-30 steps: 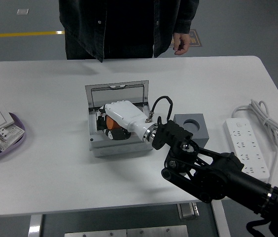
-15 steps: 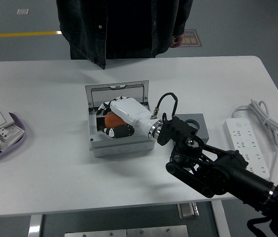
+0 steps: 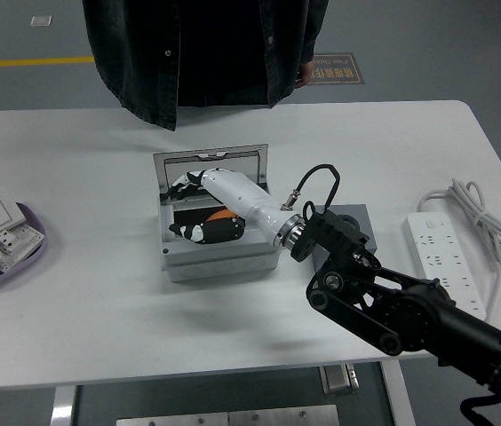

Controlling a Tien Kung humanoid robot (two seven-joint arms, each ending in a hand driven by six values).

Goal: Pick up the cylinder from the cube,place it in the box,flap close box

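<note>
A grey metal box (image 3: 218, 264) sits mid-table with its lid (image 3: 210, 166) standing upright at the back. My right hand (image 3: 199, 213), white with black fingers, reaches into the box from the right. Its fingers are open and have let go of the orange cylinder (image 3: 224, 216), of which only a small part shows under the palm. The cylinder is low inside the box; whether it touches the floor is hidden. The grey cube (image 3: 362, 220) stands just right of the box, mostly covered by my black forearm (image 3: 393, 306). My left arm does not show.
A person in a dark jacket (image 3: 197, 53) stands at the far side, hands off the table. A white power strip (image 3: 444, 257) with its coiled cable lies at the right. A purple tray (image 3: 28, 253) of white switch parts sits at the left edge.
My right hand has shifted up and to the right inside the box, letting go of the cylinder, and the wrist now covers more of the cube. The person has stepped to the left.
</note>
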